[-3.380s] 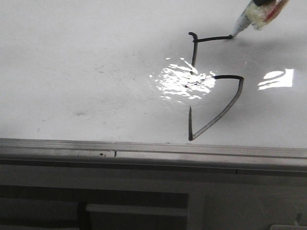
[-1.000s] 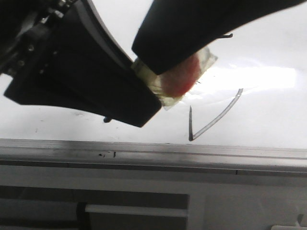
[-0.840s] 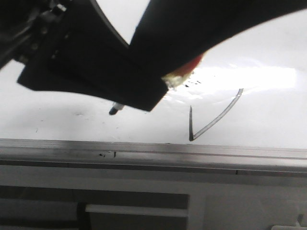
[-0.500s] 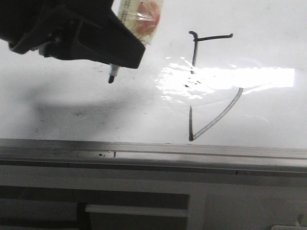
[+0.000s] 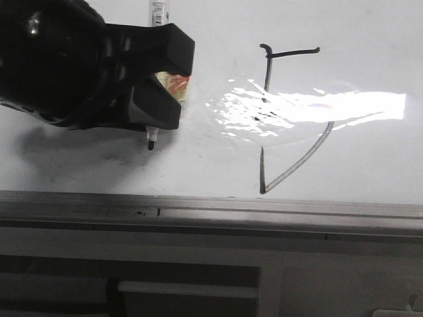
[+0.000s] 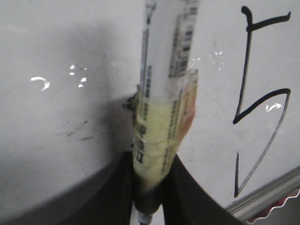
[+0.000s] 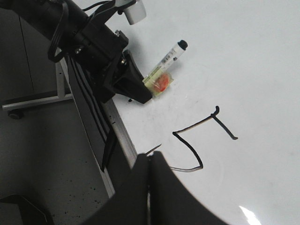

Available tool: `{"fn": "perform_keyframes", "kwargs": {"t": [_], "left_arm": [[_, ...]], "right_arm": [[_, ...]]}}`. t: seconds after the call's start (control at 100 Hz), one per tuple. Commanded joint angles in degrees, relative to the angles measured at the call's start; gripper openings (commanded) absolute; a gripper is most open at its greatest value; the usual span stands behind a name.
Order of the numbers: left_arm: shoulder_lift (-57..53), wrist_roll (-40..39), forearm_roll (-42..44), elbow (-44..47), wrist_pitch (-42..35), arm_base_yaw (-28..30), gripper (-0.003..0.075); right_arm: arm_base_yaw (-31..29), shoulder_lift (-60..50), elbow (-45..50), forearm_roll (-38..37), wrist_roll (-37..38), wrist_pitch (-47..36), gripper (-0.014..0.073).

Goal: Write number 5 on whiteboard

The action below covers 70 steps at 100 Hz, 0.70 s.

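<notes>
Left fingers (image 5: 155,89) pinching marker (image 6: 161,117), number 5 (image 5: 291,119) lying beside on whiteboard (image 5: 79,165); right fingers (image 7: 149,187) pressing together.

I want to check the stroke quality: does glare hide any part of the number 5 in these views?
Front view: glare on the whiteboard washes out the middle of the number 5. Left wrist view: the number 5 reads whole, slightly soft. Right wrist view: clear, no glare over it.

The number 5 (image 5: 291,119) sits on the whiteboard (image 5: 79,165) in thin black strokes: vertical stem, short top bar pointing to 3 o'clock, pointed belly closing toward 6 o'clock near the grey frame edge.
</notes>
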Motion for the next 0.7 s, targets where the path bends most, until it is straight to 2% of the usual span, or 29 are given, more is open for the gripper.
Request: {"fn": "perform_keyframes", "kwargs": {"t": [0.0, 0.23, 0.3, 0.4, 0.47, 0.69], "left_arm": [[1.2, -0.4, -2.2, -0.7, -4.7, 0.2, -0.0020], [1.5, -0.4, -3.4, -0.7, -5.0, 0.2, -0.0006], [1.5, -0.4, -3.6, -0.7, -5.2, 0.2, 0.0048], [1.5, -0.4, -3.6, -0.7, -5.7, 0.2, 0.0172], [1.5, -0.4, -3.8, -0.7, -6.1, 0.2, 0.0223], [1.7, -0.4, -4.9, -0.7, -6.8, 0.2, 0.0232]], "right_arm": [[-0.2, 0.0, -1.5, -1.2, 1.0, -3.4, -0.0062], [-0.2, 0.0, -1.5, -1.2, 2.3, -3.0, -0.0062], [-0.2, 0.0, -1.5, -1.2, 2.3, -3.0, -0.0062], [-0.2, 0.0, -1.5, -1.2, 2.5, -3.0, -0.0062], [-0.2, 0.0, -1.5, -1.2, 2.5, -3.0, -0.0062], [-0.2, 0.0, -1.5, -0.9, 2.5, -3.0, -0.0062]]}}
